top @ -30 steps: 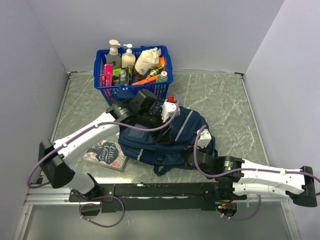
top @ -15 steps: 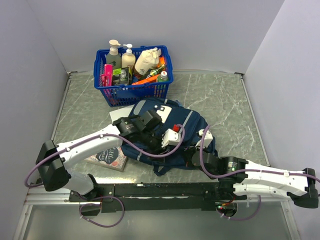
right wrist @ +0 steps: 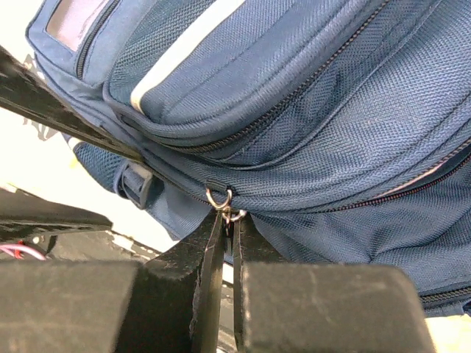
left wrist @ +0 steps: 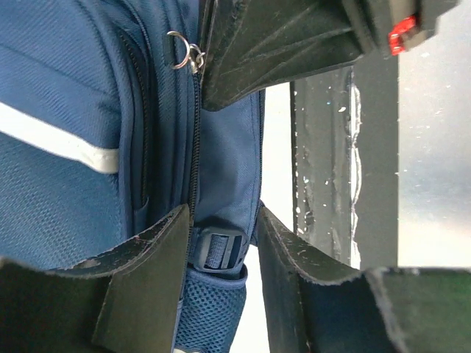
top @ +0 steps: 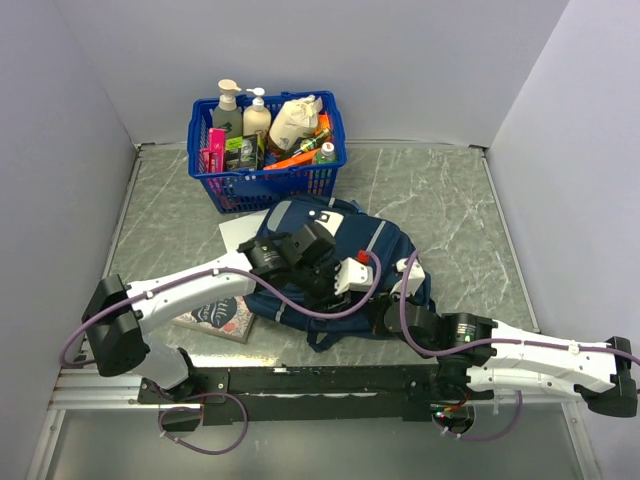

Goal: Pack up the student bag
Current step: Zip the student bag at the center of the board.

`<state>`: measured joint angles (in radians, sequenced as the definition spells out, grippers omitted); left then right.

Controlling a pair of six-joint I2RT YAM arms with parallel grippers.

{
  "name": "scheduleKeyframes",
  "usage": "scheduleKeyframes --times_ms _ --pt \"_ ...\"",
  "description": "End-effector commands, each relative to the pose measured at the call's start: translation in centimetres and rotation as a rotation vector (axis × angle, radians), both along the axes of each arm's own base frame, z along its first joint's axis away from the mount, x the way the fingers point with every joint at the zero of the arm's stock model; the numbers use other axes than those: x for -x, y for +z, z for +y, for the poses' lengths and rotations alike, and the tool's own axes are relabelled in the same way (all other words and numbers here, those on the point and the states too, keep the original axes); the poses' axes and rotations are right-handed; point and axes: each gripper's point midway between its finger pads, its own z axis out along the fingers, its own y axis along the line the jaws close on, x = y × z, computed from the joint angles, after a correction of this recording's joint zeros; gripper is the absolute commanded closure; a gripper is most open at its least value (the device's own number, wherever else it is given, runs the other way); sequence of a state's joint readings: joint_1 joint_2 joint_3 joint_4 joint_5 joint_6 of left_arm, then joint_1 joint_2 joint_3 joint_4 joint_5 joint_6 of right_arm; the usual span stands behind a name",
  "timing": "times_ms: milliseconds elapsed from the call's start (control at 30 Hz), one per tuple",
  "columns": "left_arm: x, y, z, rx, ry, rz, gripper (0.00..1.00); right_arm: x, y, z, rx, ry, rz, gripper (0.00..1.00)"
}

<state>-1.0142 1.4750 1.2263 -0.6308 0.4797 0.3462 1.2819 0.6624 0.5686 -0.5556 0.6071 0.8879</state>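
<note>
Worktop [top: 440,200] carries the student bag [top: 375,245], lying flat just ahead of both arms. Left tool [left wrist: 221,217], half closed, straddles the bag's side edge by a buckle [left wrist: 219,251]. Right tool [right wrist: 227,220], nearly shut, nips its metal zipper pull [right wrist: 221,198].

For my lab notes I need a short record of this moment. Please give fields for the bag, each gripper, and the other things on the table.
bag: navy, lies mid-table
left gripper: one finger on either side of the bag's edge, by a buckle; grip unclear
right gripper: shut on a zip pull of the bag
basket: blue, behind the bag, holds bottles
book: on the table, left of the bag
</note>
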Motion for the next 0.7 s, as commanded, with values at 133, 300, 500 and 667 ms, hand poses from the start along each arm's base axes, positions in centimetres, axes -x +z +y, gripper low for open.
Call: scheduleKeyframes --times_ms 133,300,500,667 --pt "-2.4 -1.2 -1.9 0.007 0.048 -0.113 0.54 -0.4 4.7 2.1 -0.131 0.045 -0.066 1.00" --pt "-6.1 -2.4 -1.6 -0.036 0.210 -0.266 0.80 -0.2 5.6 2.6 -0.167 0.076 -0.080 1.00" --pt "-7.2 -2.4 -0.9 -0.060 0.275 -0.339 0.99 -0.1 6.5 2.7 -0.174 0.090 -0.092 1.00" --pt "-6.7 -1.1 -0.4 -0.048 0.254 -0.354 0.99 -0.1 5.8 1.6 -0.134 0.064 -0.065 1.00"
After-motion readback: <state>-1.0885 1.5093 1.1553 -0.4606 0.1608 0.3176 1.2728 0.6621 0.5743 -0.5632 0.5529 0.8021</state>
